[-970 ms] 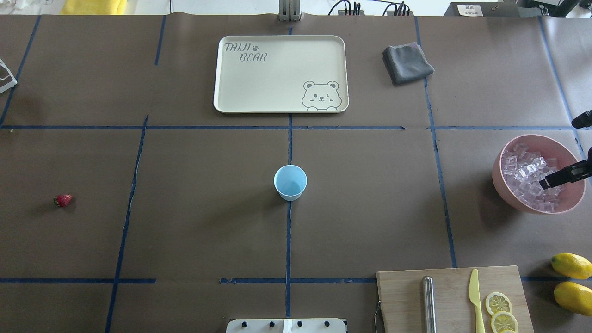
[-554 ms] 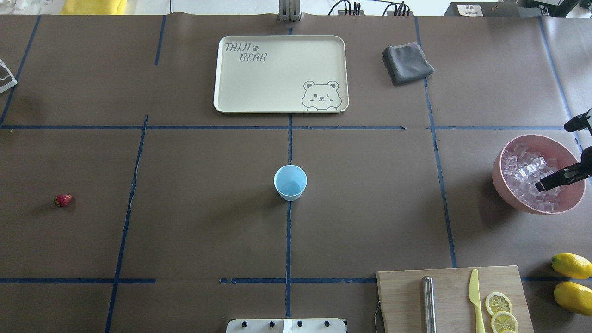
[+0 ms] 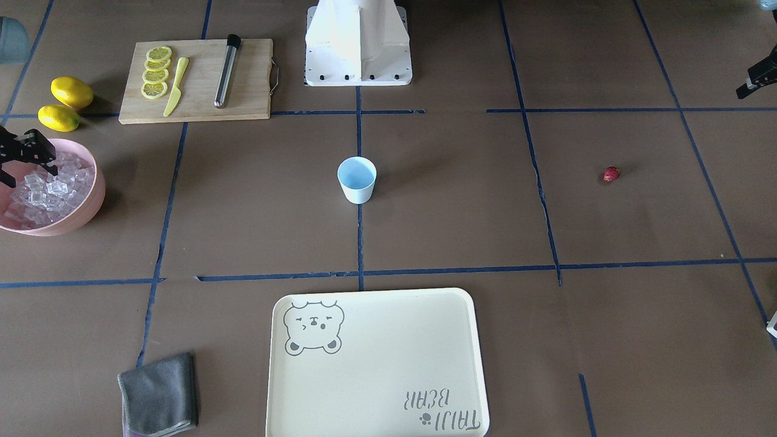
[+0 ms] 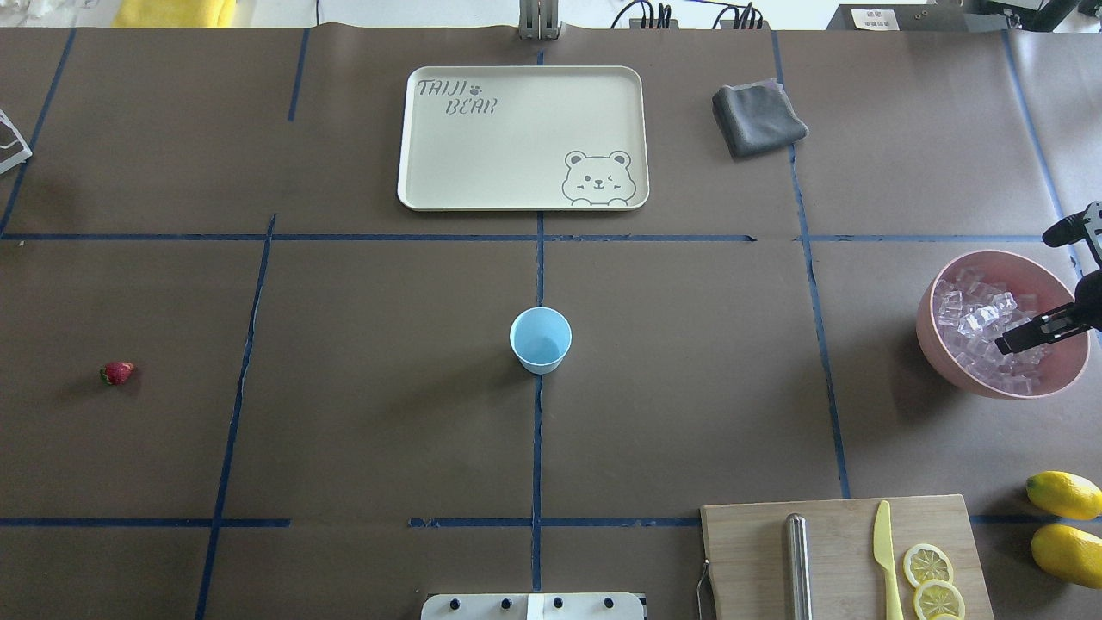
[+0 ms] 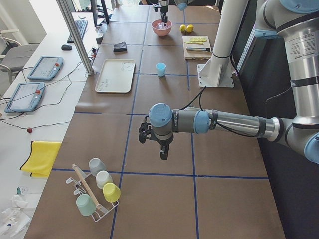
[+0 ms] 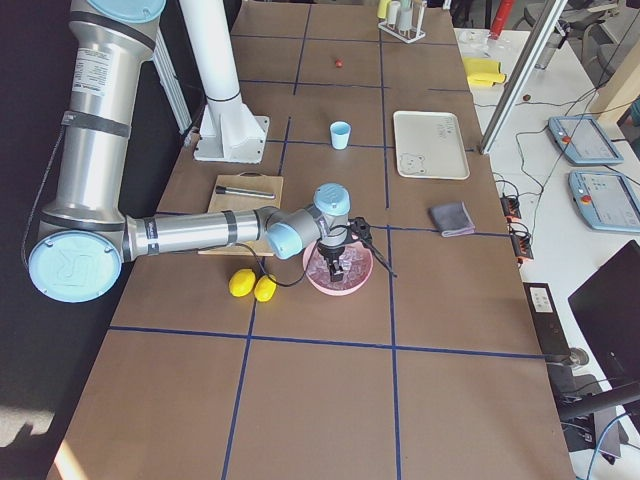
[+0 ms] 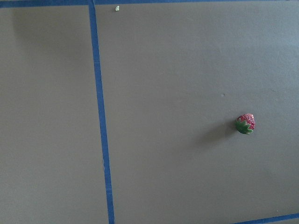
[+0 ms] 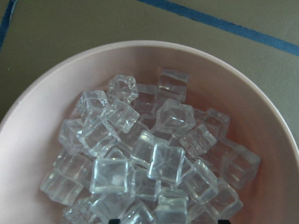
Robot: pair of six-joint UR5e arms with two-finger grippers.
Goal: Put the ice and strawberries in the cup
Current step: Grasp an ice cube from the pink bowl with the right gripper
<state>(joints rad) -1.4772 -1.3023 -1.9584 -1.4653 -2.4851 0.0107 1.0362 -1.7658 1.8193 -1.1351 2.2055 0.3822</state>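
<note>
ice: clear cubes piled in pink bowl, robot's right table edge
strawberry: one red berry, green top, lying on mat, far left
cup: light blue, upright, empty, table centre

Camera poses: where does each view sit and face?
Front-facing: across the table, facing the robot base; left gripper at view's right edge.
Overhead: behind the robot, looking down; right gripper open over pink bowl.
Exterior left: table's left end; left arm near.
Exterior right: table's right end; right arm near.
Left wrist: down at the strawberry; no body.
Right wrist: down into the ice.
Shared: front-facing and overhead show the cup.
</note>
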